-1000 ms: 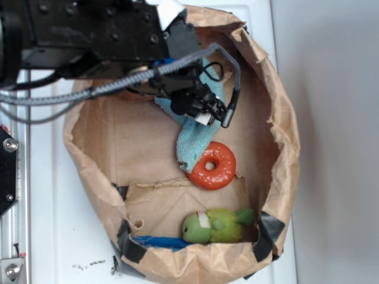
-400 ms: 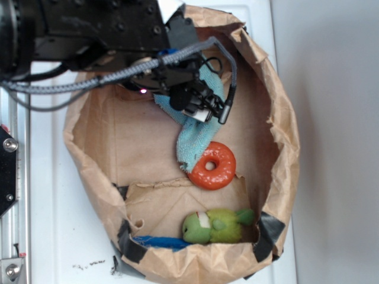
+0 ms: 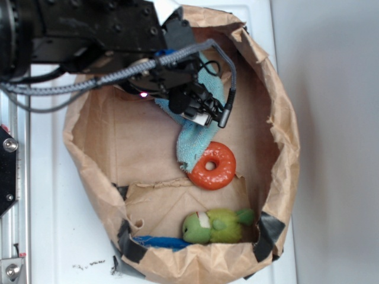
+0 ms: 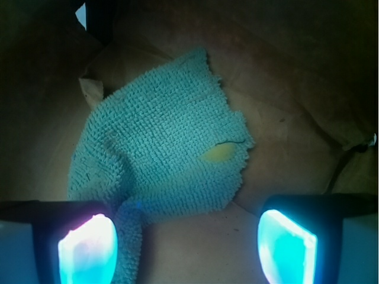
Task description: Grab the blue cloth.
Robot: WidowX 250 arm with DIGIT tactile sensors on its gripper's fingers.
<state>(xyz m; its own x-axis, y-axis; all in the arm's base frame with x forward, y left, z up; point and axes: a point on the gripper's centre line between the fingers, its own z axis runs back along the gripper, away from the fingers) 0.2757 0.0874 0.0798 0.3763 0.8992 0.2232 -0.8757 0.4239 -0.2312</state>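
Pincer (image 4: 186, 236) spread wide above blue cloth (image 4: 166, 160), cloth's far end seemingly arm-hidden

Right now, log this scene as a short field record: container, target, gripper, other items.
container: brown paper bag with taped rim, lying open on a white surface
target: blue cloth, spread flat on the bag floor, yellowish stain near one edge
gripper: gripper open above the cloth, nothing between its fingers
cloth and donut: cloth's lower end reaches the orange donut toy
other items: green plush toy near the bag's lower rim
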